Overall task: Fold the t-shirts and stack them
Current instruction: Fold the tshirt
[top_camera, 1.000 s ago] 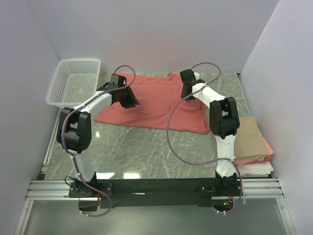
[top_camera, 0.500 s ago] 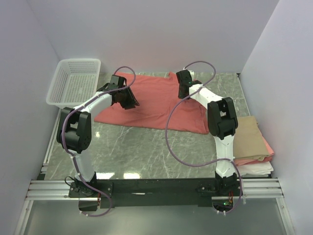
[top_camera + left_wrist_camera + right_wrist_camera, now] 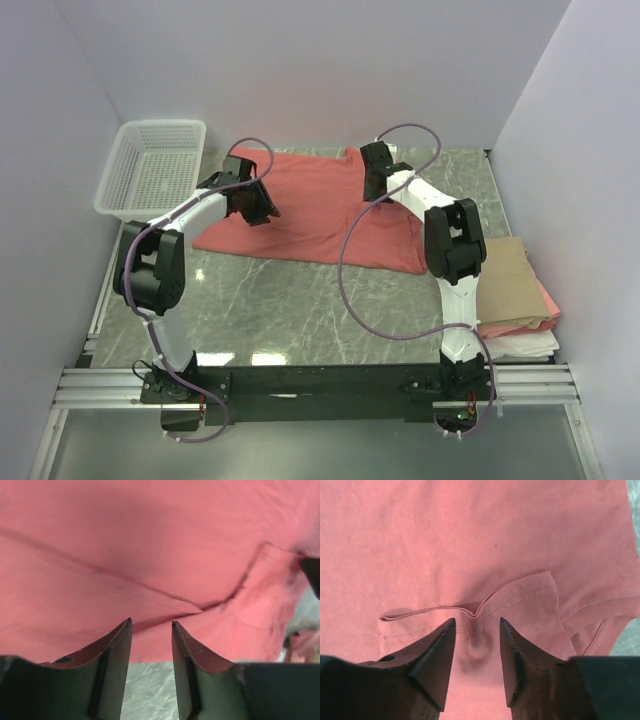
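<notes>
1. Top external view: big salmon-red shirt lies spread on the far part of the marble tabletop. It's mostly flat, w/ its near-right corner a bit bunched.
2. My left tool hangs over the shirt's left part. My right tool is over the far-right part, near the collar.
3. Left wrist view: left tool has its fingers spread w/ a narrow gap and nothing between them. Cloth fills the view beyond the tips, w/ a long crease running across it. A strip of bare tabletop shows at the shirt's near edge.
4. Right wrist view: right tool also has its fingers spread, not pinching anything. A small pucker in the cloth sits just under the gap, next to a folded-over hemmed flap.
5. White mesh basket sits at far left, near the shirt's left edge; can't tell if they touch.
6. At the right side, nearer my bases, is a folded stack: tan shirt on top, pink shirt under it, white shirt at the bottom. The stack is apart from the salmon-red shirt.
</notes>
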